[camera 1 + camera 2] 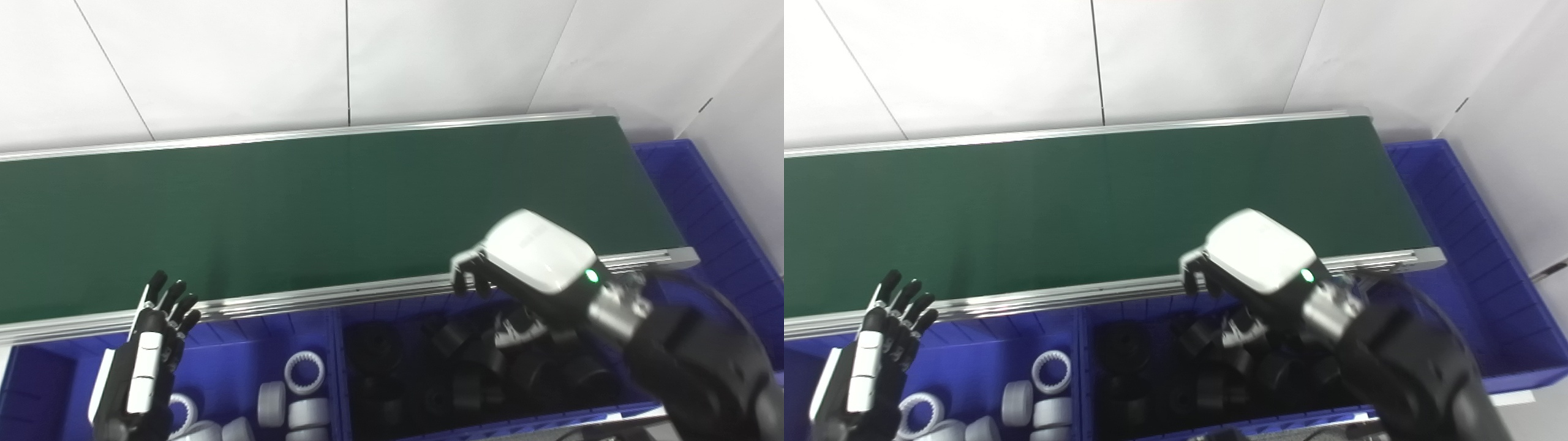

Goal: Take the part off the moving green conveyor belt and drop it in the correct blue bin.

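The green conveyor belt (pixel 318 208) runs left to right and carries no part in view. My right hand (pixel 527 263) hovers over the near rail and the blue bin of black parts (pixel 358 432). Its fingers (pixel 468 272) curl downward with the thumb apart below them, and I see no part between them. My left hand (pixel 147 361) is open with fingers stretched upward, over the blue bin of white parts (pixel 239 349), with the fingertips reaching past the belt's near rail.
Several white ring and cylinder parts (pixel 303 370) lie in the left bin and several black parts (pixel 465 367) in the middle one. Another blue bin (pixel 710 208) stands at the belt's right end. A white wall rises behind the belt.
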